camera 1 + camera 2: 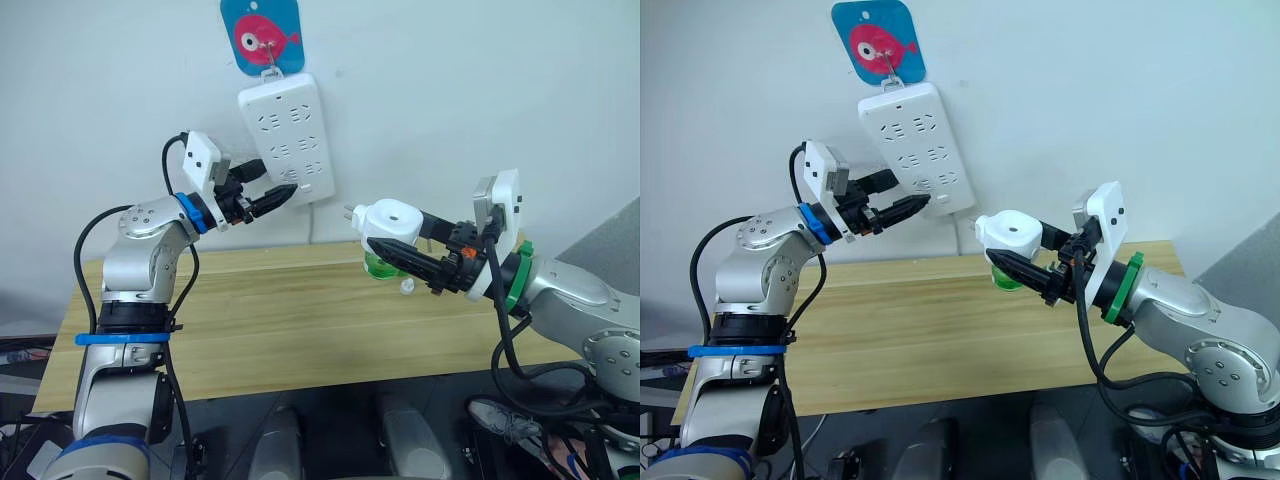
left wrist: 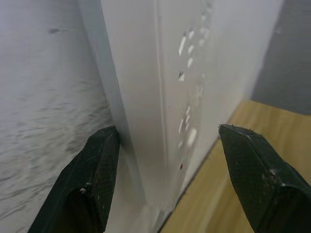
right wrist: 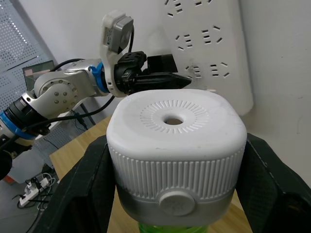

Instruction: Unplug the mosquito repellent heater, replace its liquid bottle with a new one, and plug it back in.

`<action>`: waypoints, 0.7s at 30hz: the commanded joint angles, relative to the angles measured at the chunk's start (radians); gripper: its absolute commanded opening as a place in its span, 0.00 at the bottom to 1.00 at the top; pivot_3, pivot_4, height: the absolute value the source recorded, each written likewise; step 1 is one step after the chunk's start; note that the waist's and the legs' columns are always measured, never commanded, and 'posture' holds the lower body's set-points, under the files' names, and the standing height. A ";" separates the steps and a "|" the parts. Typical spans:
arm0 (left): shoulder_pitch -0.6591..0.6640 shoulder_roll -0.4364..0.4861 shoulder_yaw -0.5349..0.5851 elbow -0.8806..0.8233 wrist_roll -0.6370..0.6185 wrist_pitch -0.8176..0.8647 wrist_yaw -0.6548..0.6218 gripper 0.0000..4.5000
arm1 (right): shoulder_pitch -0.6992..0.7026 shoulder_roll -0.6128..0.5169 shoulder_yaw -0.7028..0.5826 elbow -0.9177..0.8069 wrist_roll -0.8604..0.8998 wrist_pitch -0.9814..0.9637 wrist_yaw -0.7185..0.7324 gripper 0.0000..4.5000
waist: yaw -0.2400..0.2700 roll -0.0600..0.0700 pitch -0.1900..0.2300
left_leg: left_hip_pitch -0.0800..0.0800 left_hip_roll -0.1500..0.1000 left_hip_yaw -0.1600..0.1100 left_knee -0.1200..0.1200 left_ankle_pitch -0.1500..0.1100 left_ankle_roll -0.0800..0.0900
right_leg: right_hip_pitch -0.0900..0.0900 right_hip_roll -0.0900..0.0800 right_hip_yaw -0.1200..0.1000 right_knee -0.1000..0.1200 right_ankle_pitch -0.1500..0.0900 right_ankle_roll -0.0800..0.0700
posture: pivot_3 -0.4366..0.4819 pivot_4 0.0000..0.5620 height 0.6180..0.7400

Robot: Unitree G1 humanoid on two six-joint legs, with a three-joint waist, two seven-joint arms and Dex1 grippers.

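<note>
The mosquito repellent heater (image 3: pixel 175 145) sits clamped between the right gripper's (image 1: pixel 392 250) jaws.

Arms: silver-grey metal shells with rounded joints and small dark screw holes.
Left arm (image 1: pixel 150 250): blue wrist ring, blue band lower down.
Right arm (image 1: pixel 580 300): green wrist ring.
Wrist cameras: white boxes.
Fingers: black, tapered, textured.
Cables: black loops.
</note>
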 commanded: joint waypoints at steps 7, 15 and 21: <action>-0.047 -0.012 0.023 -0.055 -0.038 0.048 0.014 0.62 | -0.053 -0.001 0.025 -0.013 -0.039 -0.009 -0.011 0.65 | 0.003 0.000 0.000 | 0.000 0.000 0.000 0.000 0.000 0.000 | 0.000 0.000 0.000 0.000 0.000 0.000 | 0.28 0.34 0.88; -0.052 -0.043 0.004 -0.056 -0.024 0.056 0.030 0.30 | -0.122 0.042 0.109 0.040 -0.160 0.000 -0.041 0.65 | 0.009 0.000 0.000 | -0.002 -0.001 -0.002 0.002 0.000 0.000 | 0.000 -0.001 -0.002 0.000 0.000 0.000 | 0.27 0.34 0.88; -0.035 -0.043 0.007 -0.096 -0.033 0.108 0.054 0.30 | -0.226 0.153 0.221 0.100 -0.372 -0.012 -0.156 0.65 | 0.010 0.000 0.000 | -0.002 -0.001 -0.004 0.003 0.001 -0.001 | 0.000 -0.001 -0.002 0.000 0.000 0.000 | 0.27 0.34 0.88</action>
